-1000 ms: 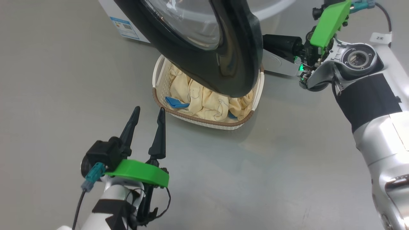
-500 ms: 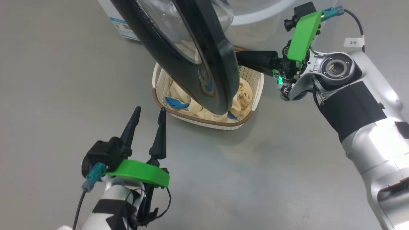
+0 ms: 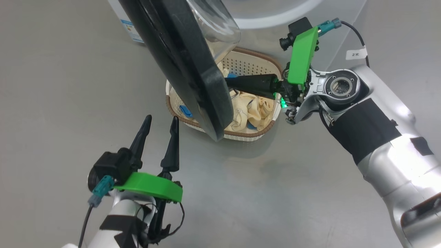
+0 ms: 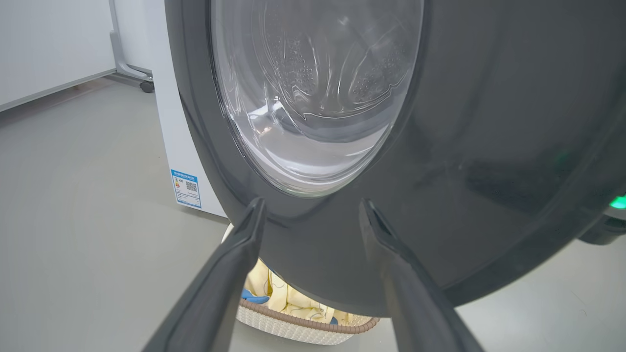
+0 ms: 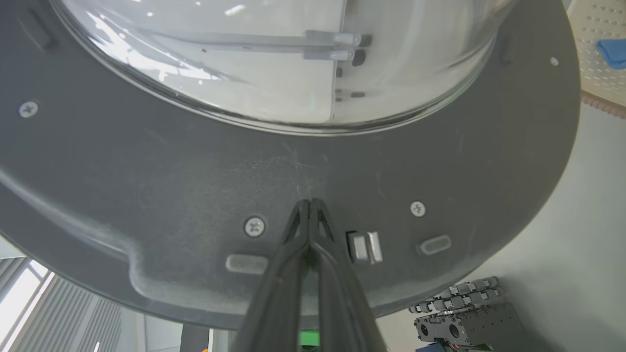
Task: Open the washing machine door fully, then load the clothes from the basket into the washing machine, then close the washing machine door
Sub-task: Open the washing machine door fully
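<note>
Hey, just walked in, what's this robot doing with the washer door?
The right gripper, shut, has its fingertips against the inner face of the washing machine door, apparently pushing it open. The door stands partly open above the basket, where the clothes lie. The left gripper hovers open over the floor beside the basket, holding nothing.

Grey floor (image 3: 310,189) is shown beneath the left gripper (image 3: 161,118); a black castor (image 4: 146,86) is seen ahead, to its left.
</note>
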### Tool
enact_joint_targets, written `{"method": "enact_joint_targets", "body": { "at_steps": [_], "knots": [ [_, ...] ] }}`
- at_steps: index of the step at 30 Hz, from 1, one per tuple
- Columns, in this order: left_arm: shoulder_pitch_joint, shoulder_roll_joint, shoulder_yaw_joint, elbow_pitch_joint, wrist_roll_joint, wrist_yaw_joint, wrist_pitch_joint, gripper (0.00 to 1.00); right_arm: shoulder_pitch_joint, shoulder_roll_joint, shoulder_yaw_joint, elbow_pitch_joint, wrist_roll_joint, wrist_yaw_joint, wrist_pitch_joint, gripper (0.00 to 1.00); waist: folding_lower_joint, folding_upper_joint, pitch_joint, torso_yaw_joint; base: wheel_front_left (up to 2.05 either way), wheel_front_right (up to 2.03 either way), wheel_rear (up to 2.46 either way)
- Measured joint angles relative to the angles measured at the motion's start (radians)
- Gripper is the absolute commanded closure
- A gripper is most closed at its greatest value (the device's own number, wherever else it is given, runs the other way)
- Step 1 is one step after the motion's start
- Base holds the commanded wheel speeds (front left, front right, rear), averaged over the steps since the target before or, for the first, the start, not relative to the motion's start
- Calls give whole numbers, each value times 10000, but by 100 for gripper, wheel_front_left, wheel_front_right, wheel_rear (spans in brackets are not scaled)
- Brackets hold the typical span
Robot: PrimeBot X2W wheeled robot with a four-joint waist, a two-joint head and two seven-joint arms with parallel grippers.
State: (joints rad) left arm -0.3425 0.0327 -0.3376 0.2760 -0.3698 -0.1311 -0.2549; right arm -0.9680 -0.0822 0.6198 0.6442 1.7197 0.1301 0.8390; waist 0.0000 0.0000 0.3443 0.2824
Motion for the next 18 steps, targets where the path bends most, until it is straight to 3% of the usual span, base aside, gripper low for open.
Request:
{"method": "enact_joint_targets", "body": {
  "at_steps": [12,18],
  "knots": [
    [13,2,15,-4,0,0,0,0,-1,2,694,-259,347,0,-169,100,0,0,21,-49,0,0,0],
    [31,4,167,4,69,0,0,0,0,-88,853,-272,77,0,-869,100,0,0,-86,-229,0,0,0]
  ]
}}
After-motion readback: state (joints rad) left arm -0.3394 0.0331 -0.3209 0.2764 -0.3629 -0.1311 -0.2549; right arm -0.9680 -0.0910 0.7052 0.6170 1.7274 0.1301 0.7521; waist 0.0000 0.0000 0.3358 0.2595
